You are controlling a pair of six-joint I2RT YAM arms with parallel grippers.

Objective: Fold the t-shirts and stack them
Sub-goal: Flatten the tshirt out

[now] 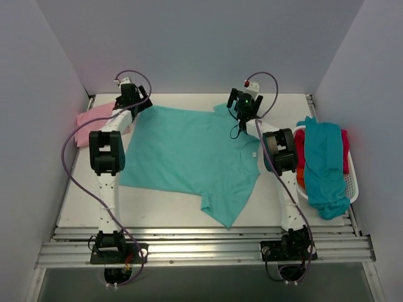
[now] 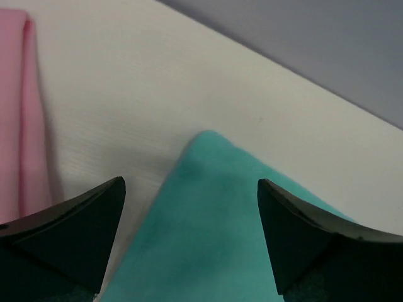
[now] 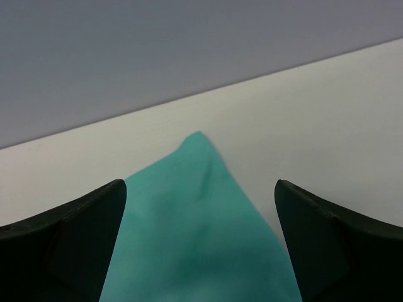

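Nearest in both wrist views are my own fingers, dark wedges at the bottom corners of each frame.

Left gripper [image 2: 190,189]: fingers spread wide, nothing pinched. A pointed corner of the mint-teal shirt [image 2: 208,239] lies on the table between them. The light pink shirt [image 2: 19,126] runs along the left edge of that view, apart from the teal corner. I cannot tell whether the finger pads touch the cloth.

Right gripper [image 3: 200,185]: also spread, nothing held. Another teal tip [image 3: 195,239] points toward the back wall, centred between the fingers. Contact with the cloth is unclear here too.

Top view: the left arm's base [image 1: 113,242] and right arm's base [image 1: 289,245] sit on the near rail, with both arms reaching to the far side of the table [image 1: 170,211]. The left gripper [image 1: 129,94] is at the far-left corner of the mint-teal shirt [image 1: 189,157]. The right gripper [image 1: 242,110] is at its far-right tip. The shirt lies opened out mid-table, one sleeve pointing toward the near edge.

The pink shirt [image 1: 91,123] lies folded at the far left, just beside the left arm. The white basket [image 1: 352,182] stands at the right edge. A darker teal-blue shirt [image 1: 324,163] is draped over it, its end hanging past the near rim. A red shirt [image 1: 344,151] shows underneath, with orange cloth [image 1: 301,179] at the inner side.
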